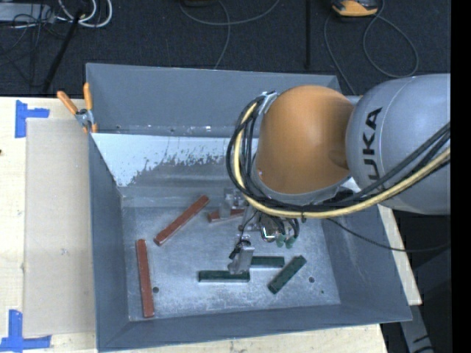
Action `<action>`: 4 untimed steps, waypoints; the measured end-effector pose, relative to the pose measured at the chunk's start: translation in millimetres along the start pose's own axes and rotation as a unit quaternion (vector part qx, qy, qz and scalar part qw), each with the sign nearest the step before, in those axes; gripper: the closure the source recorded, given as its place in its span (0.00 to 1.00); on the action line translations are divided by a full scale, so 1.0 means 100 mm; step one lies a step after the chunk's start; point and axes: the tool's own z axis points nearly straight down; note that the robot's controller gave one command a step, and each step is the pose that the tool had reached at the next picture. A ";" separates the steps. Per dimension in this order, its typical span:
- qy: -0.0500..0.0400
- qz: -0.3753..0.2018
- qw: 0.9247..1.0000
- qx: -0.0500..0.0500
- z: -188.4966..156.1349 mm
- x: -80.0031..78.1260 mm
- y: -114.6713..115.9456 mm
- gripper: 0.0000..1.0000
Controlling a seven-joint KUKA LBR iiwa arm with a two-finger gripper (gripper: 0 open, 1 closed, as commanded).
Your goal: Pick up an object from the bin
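My gripper [240, 260] hangs low in the middle of the bin, under the arm's orange cover. Its tip is right over the right end of a dark green flat bar [219, 276] that lies crosswise on the bin floor. A second dark green bar [269, 261] lies just to the right of the tip, partly hidden by the gripper. A third green bar [287, 273] lies slanted farther right. A short red-brown piece [218, 215] rests behind the gripper. I cannot see anything held.
A long red-brown bar [181, 220] lies slanted at the middle left. Another red-brown bar [145, 278] lies along the left wall. The arm and its cables cover the bin's right rear part.
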 end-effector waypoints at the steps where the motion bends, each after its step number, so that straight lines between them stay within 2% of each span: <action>1: 0.001 -0.053 0.999 0.001 1.11 0.41 0.06 0.00; 2: -0.001 -0.043 0.999 0.002 1.61 0.20 -0.56 0.00; 3: -0.003 -0.044 0.999 0.000 1.58 0.20 -0.52 1.00; 4: -0.011 -0.058 0.998 -0.001 0.44 -0.47 -0.13 1.00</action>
